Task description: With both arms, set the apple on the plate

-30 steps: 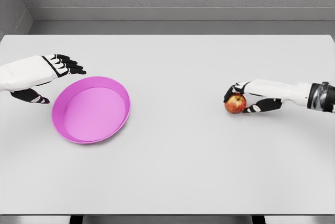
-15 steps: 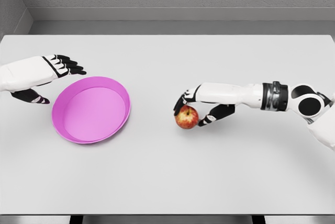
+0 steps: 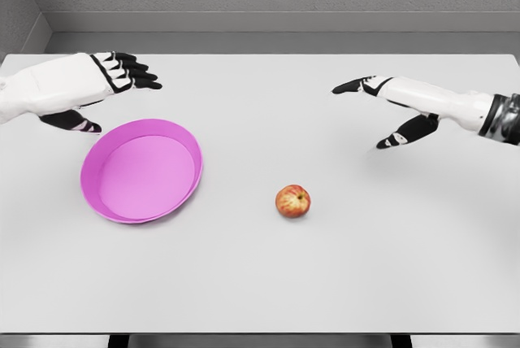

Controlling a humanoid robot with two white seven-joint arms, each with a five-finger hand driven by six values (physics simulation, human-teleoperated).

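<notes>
A red-yellow apple (image 3: 292,201) lies alone on the white table, right of the pink plate (image 3: 141,170). My right hand (image 3: 370,108) hovers up and to the right of the apple, well apart from it, fingers spread and holding nothing. My left hand (image 3: 110,92) floats above the table just behind the plate's far left rim, open, with its black fingers pointing right.
The white table (image 3: 260,283) spans the whole view, with its front edge near the bottom. A grey wall runs behind the far edge.
The right hand carried the apple leftward toward the middle, let it go on the table, then pulled back up and to the right. The left hand moved up and slightly right.
</notes>
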